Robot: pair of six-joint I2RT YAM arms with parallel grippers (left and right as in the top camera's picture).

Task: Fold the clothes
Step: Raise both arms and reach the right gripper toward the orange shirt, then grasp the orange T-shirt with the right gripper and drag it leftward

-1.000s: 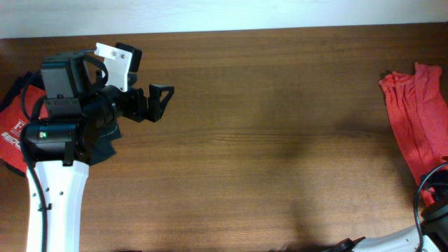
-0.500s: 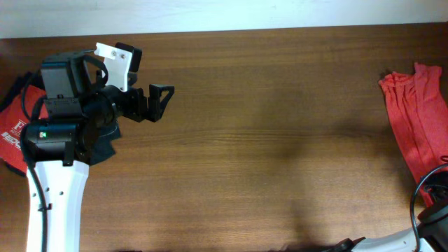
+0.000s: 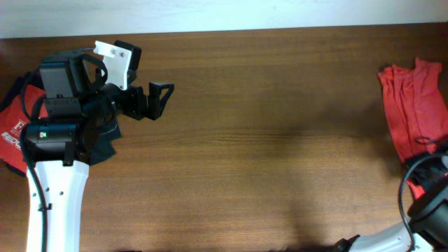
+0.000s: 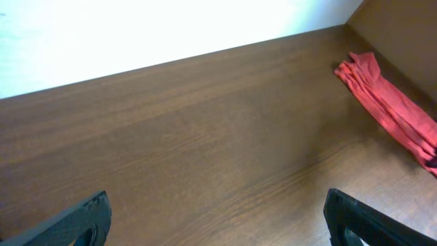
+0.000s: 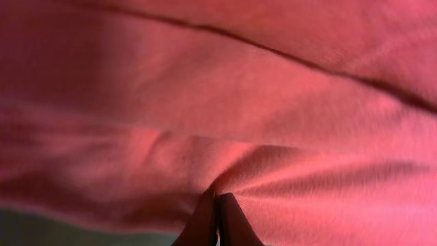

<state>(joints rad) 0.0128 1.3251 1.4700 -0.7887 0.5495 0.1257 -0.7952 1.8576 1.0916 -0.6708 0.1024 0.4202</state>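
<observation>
Evidently gathering: right pincer (image 5: 217, 216) pinches bunched T-shirt (image 3: 409, 112) at three o'clock, left pincer (image 3: 162, 102) gapes empty; next move likely drags cloth toward mid counter (image 3: 280, 140).

Left arm (image 3: 52, 140), by left edge: long white link with small dark screw dots, black motor housings, green indicator light, looping black cables, white bracket with two screws, black left gripper (image 3: 165, 101). Right arm (image 3: 427, 203), bottom-right corner: black cable loops, white link, dark pointed fingertips (image 5: 205, 222).

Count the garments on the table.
3: bunched orange-red T-shirt at the right edge; folded red white-lettered shirt at the left edge; dark navy garment beside it, partly hidden under the left arm.
</observation>
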